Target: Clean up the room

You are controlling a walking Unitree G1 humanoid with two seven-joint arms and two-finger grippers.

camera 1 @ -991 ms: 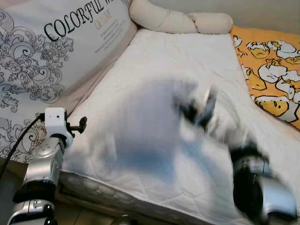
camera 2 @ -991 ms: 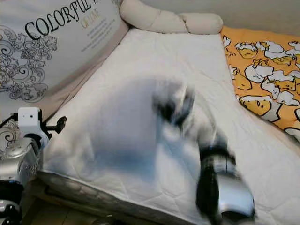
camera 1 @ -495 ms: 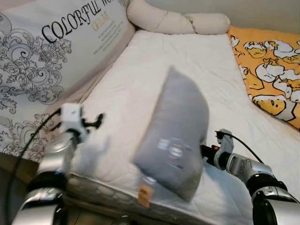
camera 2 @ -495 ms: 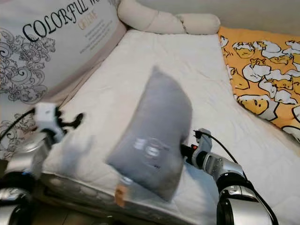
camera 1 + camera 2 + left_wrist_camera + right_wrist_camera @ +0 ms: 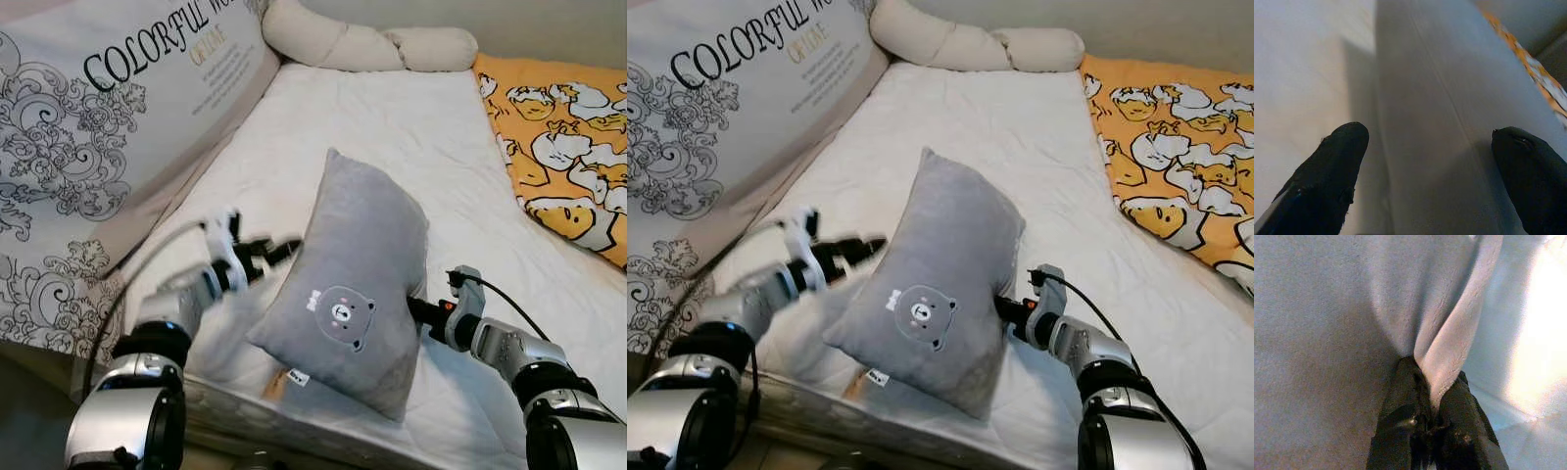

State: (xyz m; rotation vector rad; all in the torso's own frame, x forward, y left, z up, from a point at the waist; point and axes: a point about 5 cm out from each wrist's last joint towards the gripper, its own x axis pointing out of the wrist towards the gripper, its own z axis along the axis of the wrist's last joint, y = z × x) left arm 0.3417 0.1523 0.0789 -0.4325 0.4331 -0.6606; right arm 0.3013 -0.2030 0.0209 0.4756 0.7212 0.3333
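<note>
A grey pillow [image 5: 353, 279] with a small bear face stands tilted on the white mattress [image 5: 392, 127], near its front edge. My right gripper [image 5: 413, 307] is shut on the pillow's right edge; in the right wrist view a fold of grey fabric [image 5: 1449, 352] is pinched between its fingers [image 5: 1400, 431]. My left gripper [image 5: 279, 250] is open at the pillow's left edge, blurred by motion. In the left wrist view the grey pillow [image 5: 1449, 122] lies between the two spread fingertips [image 5: 1337, 166].
A large printed cushion [image 5: 108, 127] with black lettering leans along the left side. A cream bolster [image 5: 362, 44] lies at the head of the bed. An orange duck-print blanket [image 5: 568, 147] covers the right side. The mattress edge [image 5: 225, 406] runs just below the pillow.
The pillow swung from a blur across the view to a tilted stand on the mattress. My left arm has come in from the left to the pillow's edge. My right gripper holds on.
</note>
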